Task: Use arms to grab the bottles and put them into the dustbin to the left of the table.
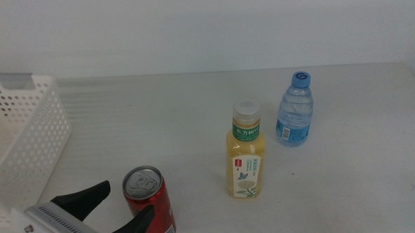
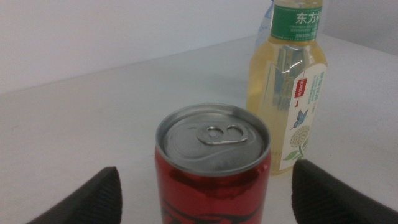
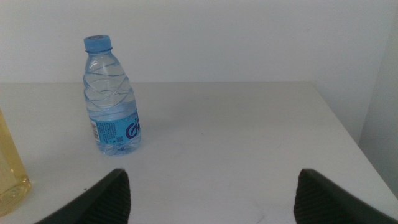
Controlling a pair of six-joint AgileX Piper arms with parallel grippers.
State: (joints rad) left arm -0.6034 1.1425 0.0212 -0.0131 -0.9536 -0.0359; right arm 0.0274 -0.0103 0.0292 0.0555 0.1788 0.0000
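Observation:
A red drinks can [image 1: 149, 203] stands upright near the table's front left. My left gripper [image 1: 125, 207] is open, one black jaw on each side of the can [image 2: 211, 167] without touching it. The yellow tea bottle [image 1: 245, 153] with green label and white cap stands in the middle, just behind the can in the left wrist view [image 2: 288, 84]. Farther back right is the clear water bottle [image 1: 294, 111] with a blue cap. My right gripper [image 3: 211, 196] is open and low, well short of the water bottle [image 3: 112, 99]; it does not show in the middle view.
The white perforated dustbin [image 1: 26, 131] stands at the left edge of the table [image 1: 193, 110], beside my left arm. A white wall runs behind the table. The table's right edge shows in the right wrist view.

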